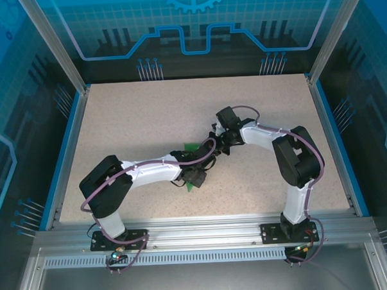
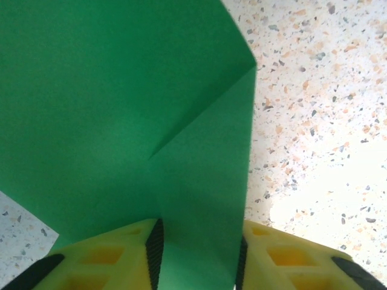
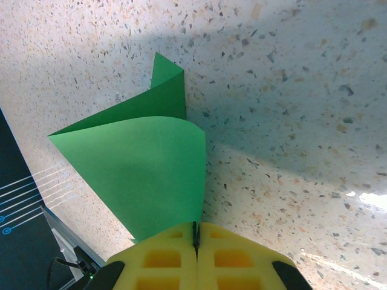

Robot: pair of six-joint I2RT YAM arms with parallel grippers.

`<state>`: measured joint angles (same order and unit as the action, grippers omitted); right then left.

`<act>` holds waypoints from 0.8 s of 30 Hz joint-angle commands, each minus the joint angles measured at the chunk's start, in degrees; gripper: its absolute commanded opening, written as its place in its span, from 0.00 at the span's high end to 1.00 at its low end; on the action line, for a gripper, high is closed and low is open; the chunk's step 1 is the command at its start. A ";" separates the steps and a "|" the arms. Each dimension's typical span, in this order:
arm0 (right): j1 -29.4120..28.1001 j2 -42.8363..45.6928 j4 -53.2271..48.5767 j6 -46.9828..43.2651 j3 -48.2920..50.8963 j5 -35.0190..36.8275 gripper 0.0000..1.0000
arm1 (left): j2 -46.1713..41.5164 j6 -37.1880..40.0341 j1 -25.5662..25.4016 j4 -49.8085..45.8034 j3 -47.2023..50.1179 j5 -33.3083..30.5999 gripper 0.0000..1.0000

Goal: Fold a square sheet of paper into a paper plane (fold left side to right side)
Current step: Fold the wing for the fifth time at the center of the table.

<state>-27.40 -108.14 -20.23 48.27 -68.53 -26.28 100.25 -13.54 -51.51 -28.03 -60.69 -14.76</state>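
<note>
Paper: the sheet of paper (image 2: 121, 90) is bright green and partly folded, with a diagonal crease running out to a corner. It sits mid-table between the two arms, and part of it is lifted off the table (image 3: 290, 90).
Right gripper: the right gripper (image 3: 195, 234) is closed tight on one edge of the sheet. The paper curves up from the pinch in a loose bend that is not pressed flat.
Left gripper: the left gripper (image 2: 199, 260) has its jaws partly apart. A flap of the sheet lies between the black pads (image 2: 155, 248), and no squeeze on it shows.
Weight: probably next to nothing, so any small tug will shift it.
Stiffness: limp and springy. It holds a crease only where pressed, and the bend will likely spring open if let go.
Slip: smooth paper on a smooth speckled top, so it should slide easily.
Fragility: it tears or wrinkles if the two arms pull against each other.
Where to hold: at an edge or corner, close to the rim, with the other edge pinned.
</note>
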 commanded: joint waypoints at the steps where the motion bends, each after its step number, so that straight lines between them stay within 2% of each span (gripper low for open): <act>1: -0.83 -0.69 -2.18 0.07 -1.79 0.20 1.00 | 0.50 -0.35 -0.44 -1.25 -1.38 -0.53 0.68; 10: -0.82 -0.52 -2.53 -1.19 -2.22 0.36 1.00 | 1.07 -0.87 -0.44 -0.97 -1.21 -0.33 0.84; 15: -0.43 1.67 -3.21 -3.57 -2.41 2.62 0.93 | 0.06 -1.40 -0.10 -0.57 -1.11 -0.02 0.89; 16: -0.25 2.73 -3.24 -4.15 -2.08 3.73 0.90 | -0.28 -1.61 0.13 -0.32 -0.95 0.49 0.89; 20: 1.29 9.59 -3.52 -6.57 0.45 10.06 0.67 | -2.39 -2.41 2.16 1.15 0.18 4.25 0.90; 24: 3.89 16.97 -3.18 -8.48 5.11 14.48 0.47 | -4.97 -3.42 5.79 4.31 2.33 11.55 0.90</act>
<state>-25.56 -96.27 -22.46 42.37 -66.08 -16.82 98.54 -15.14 -47.97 -26.20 -59.99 -9.47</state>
